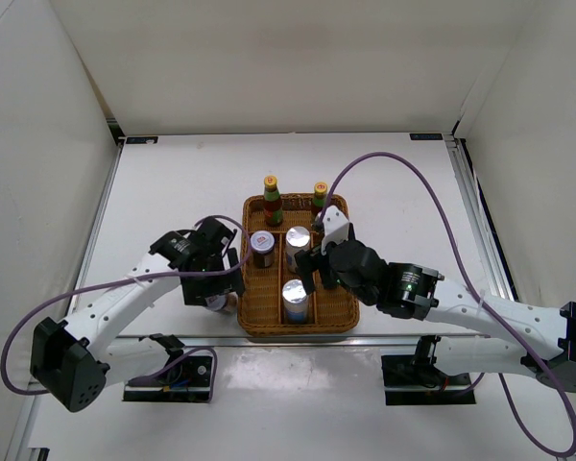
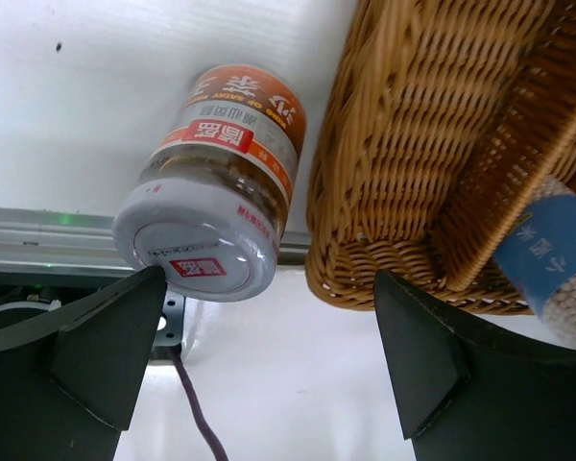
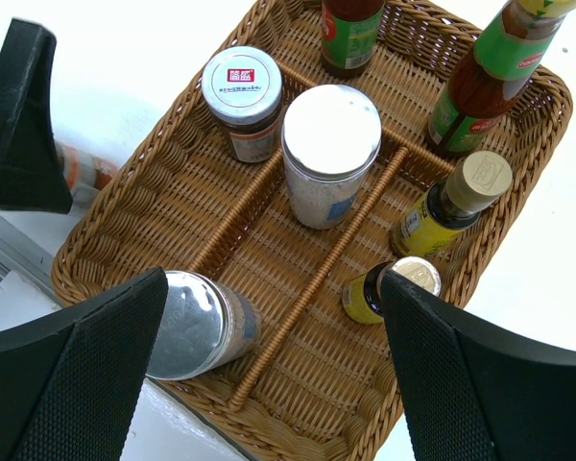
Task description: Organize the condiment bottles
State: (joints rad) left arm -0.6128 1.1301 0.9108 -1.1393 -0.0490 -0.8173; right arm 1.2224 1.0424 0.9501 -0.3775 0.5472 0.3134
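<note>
Left gripper (image 2: 269,283), wide open and empty, hovers above the upright silver-lidded brown sauce jar (image 2: 211,192), standing on the white desk (image 2: 77,115) just left of the brown wicker tray (image 2: 403,144).

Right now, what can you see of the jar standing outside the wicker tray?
The jar is a squat cylinder: silver lid with a red logo, clear body showing brown contents, orange-and-grey label. It stands upright on the white table, close beside the wicker tray; the open left gripper hovers above, not gripping.
</note>
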